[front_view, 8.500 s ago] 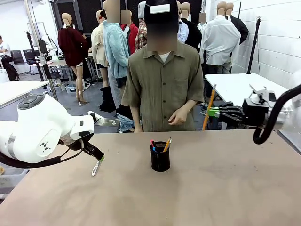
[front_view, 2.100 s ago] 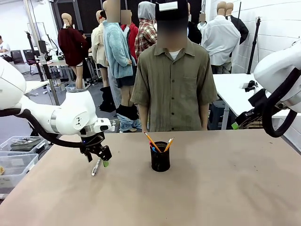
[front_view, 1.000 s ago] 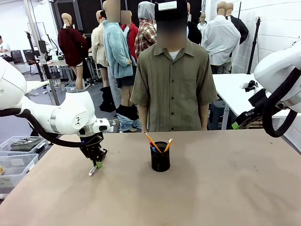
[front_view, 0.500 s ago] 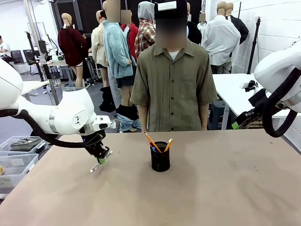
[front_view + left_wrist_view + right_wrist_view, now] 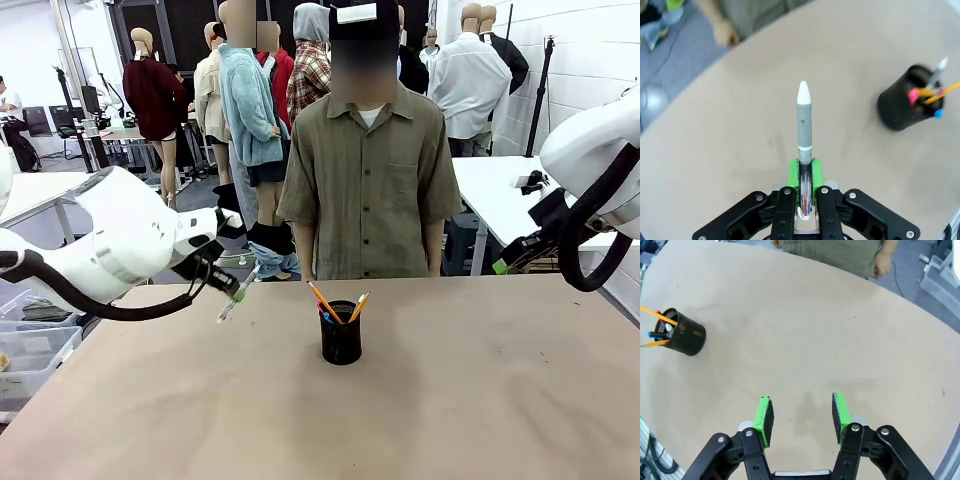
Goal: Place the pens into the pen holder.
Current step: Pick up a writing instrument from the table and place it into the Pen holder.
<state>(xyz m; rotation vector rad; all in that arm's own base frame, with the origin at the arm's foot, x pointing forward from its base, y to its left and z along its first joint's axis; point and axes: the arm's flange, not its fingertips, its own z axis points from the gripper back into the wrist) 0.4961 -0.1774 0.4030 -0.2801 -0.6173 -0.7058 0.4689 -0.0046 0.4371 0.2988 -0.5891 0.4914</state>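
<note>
green pads of the left gripper (image 5: pixel 804 172) are clamped on a grey pen with a white tip (image 5: pixel 804 120), held above the table (image 5: pixel 730 150). the pen projects straight ahead of the fingers. the black mesh pen holder (image 5: pixel 900 106) stands on the table ahead and to the right of this gripper, well apart, holding two yellow pencils (image 5: pixel 322 299) and other pens. the right gripper (image 5: pixel 801 417) hangs over bare table, fingers spread, gripping nothing. a person (image 5: pixel 366 170) stands beyond the holder.

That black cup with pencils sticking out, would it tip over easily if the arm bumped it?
Possibly. The pen holder looks like light mesh, and its pencils lean out above the rim, raising the weight. Its base sits flat on the table, which should help.
</note>
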